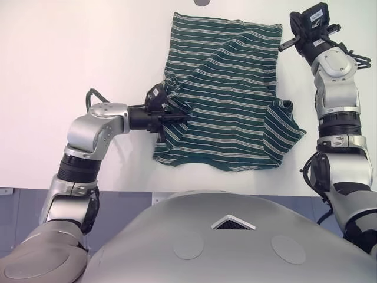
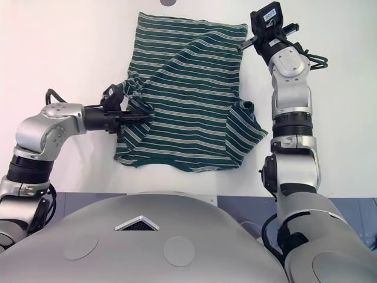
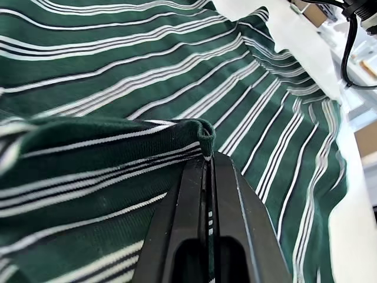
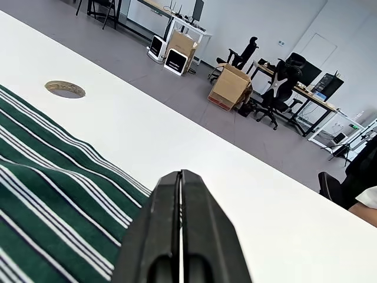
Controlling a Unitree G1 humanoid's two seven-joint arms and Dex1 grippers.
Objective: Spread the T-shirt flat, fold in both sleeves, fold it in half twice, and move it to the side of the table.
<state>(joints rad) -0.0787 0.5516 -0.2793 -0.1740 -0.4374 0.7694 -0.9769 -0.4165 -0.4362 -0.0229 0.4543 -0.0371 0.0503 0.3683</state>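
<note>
A dark green T-shirt (image 1: 230, 100) with white stripes lies on the white table (image 1: 59, 59). My left gripper (image 1: 179, 117) is shut on the shirt's left sleeve, which is pulled inward over the body; in the left wrist view its fingertips (image 3: 197, 171) pinch a folded edge of cloth (image 3: 200, 130). The right sleeve (image 1: 285, 127) sticks out to the side, rumpled. My right gripper (image 1: 287, 43) is shut beside the shirt's far right corner. The right wrist view shows its closed fingers (image 4: 168, 194) above the table just past the shirt's edge (image 4: 70, 177), with no cloth between them.
A round cable hole (image 1: 201, 2) sits in the table just beyond the shirt's far edge. Bare table stretches to the left of the shirt, and a narrower strip lies to its right. The table's front edge (image 1: 118, 192) runs close to the shirt's near side.
</note>
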